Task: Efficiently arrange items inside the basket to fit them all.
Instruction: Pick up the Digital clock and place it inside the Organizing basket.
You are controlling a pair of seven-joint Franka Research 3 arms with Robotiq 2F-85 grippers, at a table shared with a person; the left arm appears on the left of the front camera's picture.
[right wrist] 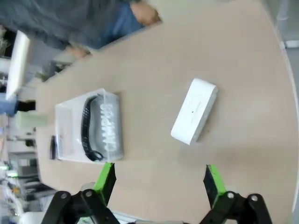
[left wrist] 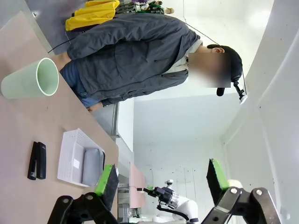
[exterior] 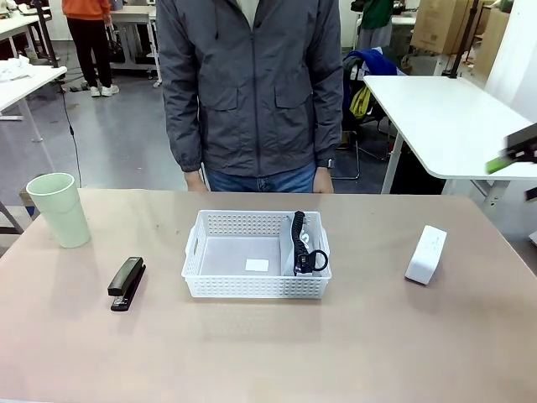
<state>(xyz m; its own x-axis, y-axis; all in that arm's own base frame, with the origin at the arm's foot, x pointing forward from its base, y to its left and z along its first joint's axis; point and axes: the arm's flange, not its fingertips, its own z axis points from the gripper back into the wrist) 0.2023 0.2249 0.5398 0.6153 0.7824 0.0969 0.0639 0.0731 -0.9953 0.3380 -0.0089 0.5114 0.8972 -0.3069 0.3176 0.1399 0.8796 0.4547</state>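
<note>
The white lattice basket (exterior: 252,285) sits mid-table, with the grey "CAMPUS" pouch (exterior: 302,245) standing on edge along its right side, black strap on top. At the table's left stand the pale green cup (exterior: 59,210) and the black stapler (exterior: 127,283). The white flat box (exterior: 426,254) lies at the right. My right gripper (exterior: 510,158) hovers high at the right edge, open (right wrist: 159,179), with the box (right wrist: 194,110) and the pouch (right wrist: 108,126) ahead of it. My left gripper (left wrist: 162,179) is open and raised, with the cup (left wrist: 30,79), stapler (left wrist: 36,160) and basket (left wrist: 70,149) beyond it.
A person in a grey jacket (exterior: 252,84) stands at the far edge with hands just behind the table. A white table (exterior: 445,117) stands at the back right. Bare tabletop lies in front of the basket and between it and the box.
</note>
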